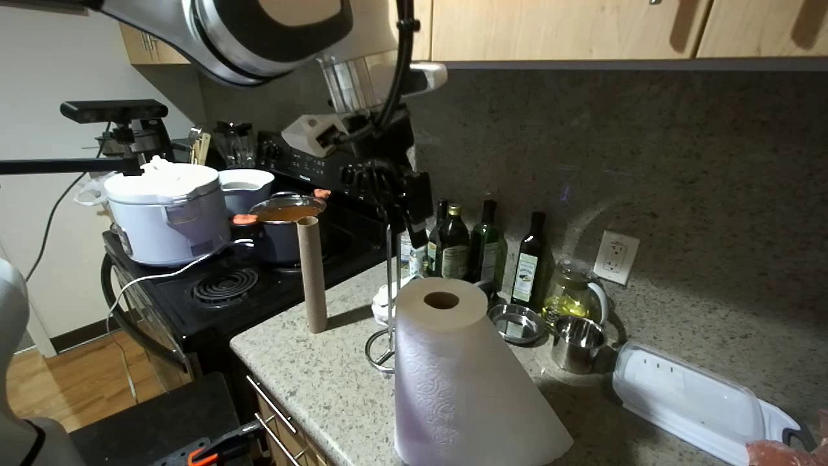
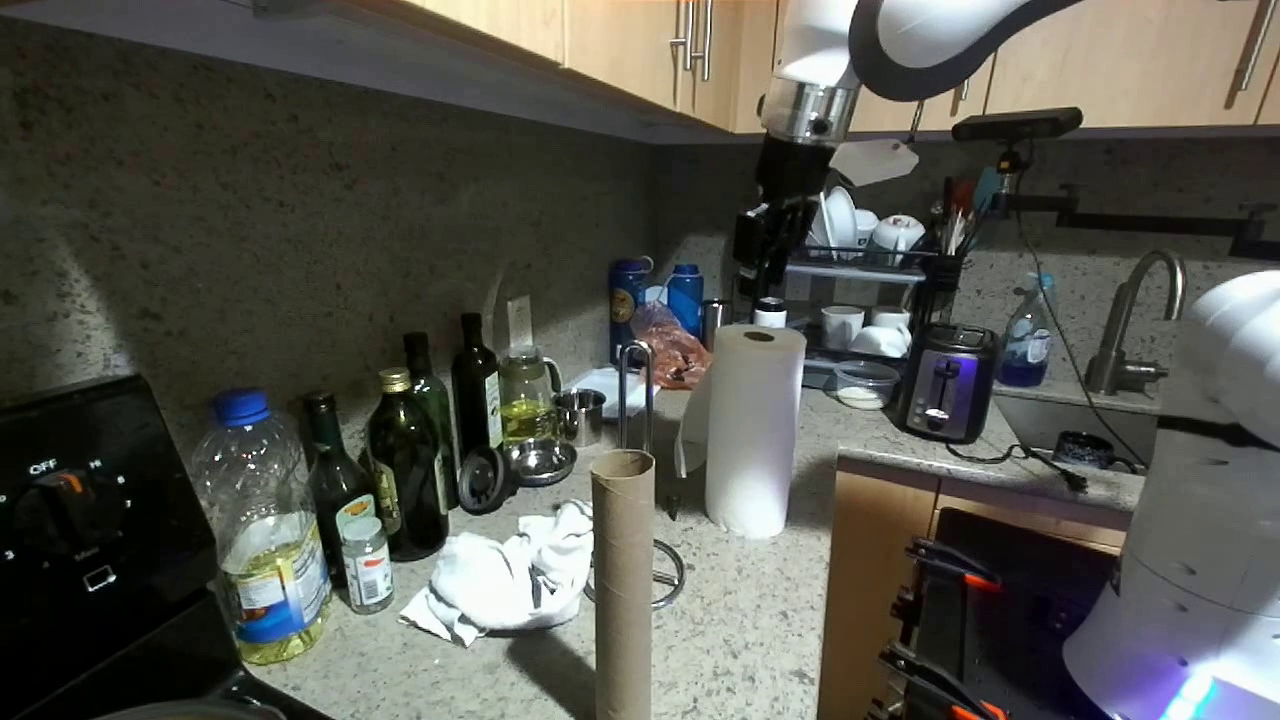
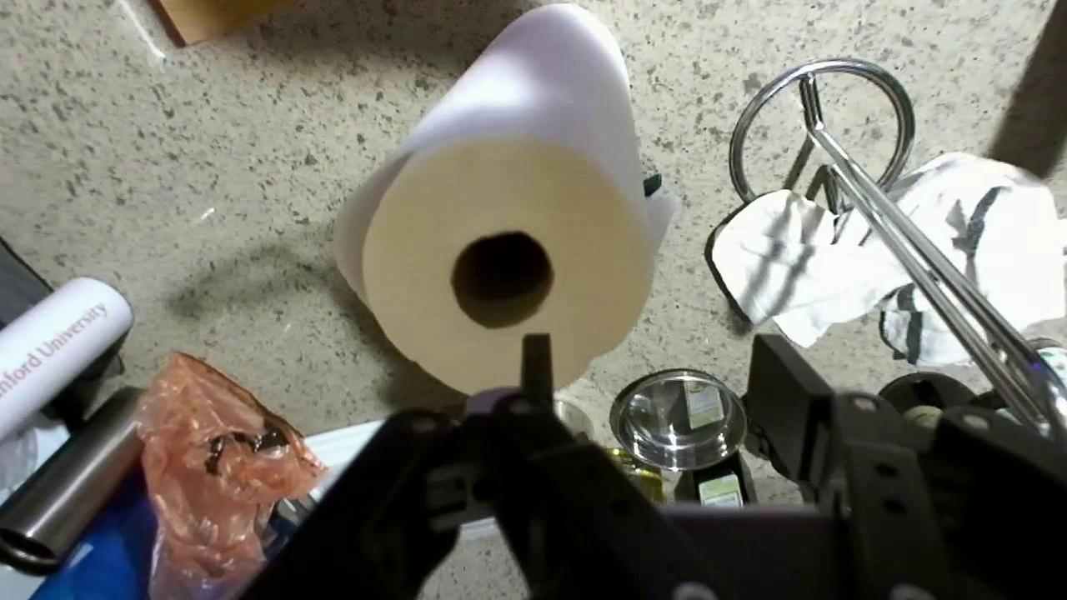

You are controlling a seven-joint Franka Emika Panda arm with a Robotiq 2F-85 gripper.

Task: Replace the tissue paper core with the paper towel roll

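Note:
The paper towel roll (image 1: pixel 446 375) stands upright on the counter with its loose sheet flaring out; it also shows in an exterior view (image 2: pixel 755 430). From the wrist view its tan end face (image 3: pixel 592 250) and dark hollow centre are visible. My gripper (image 3: pixel 654 360) hangs higher than the roll's top, jaws apart with nothing between them. One finger (image 3: pixel 537 367) overlaps the roll's edge in that view. The tissue paper core (image 1: pixel 313 278), a slim brown tube (image 2: pixel 623 590), stands upright by itself near the stove. It is out of the wrist view.
A metal rod stand with a ring base (image 3: pixel 907 125) rises between core and roll, a white cloth (image 2: pixel 515 570) beside it. Dark bottles (image 1: pixel 455 246), a steel bowl (image 3: pixel 679 417) and a steel cup (image 1: pixel 577 346) line the wall. A white tray (image 1: pixel 692 401) lies beyond the roll.

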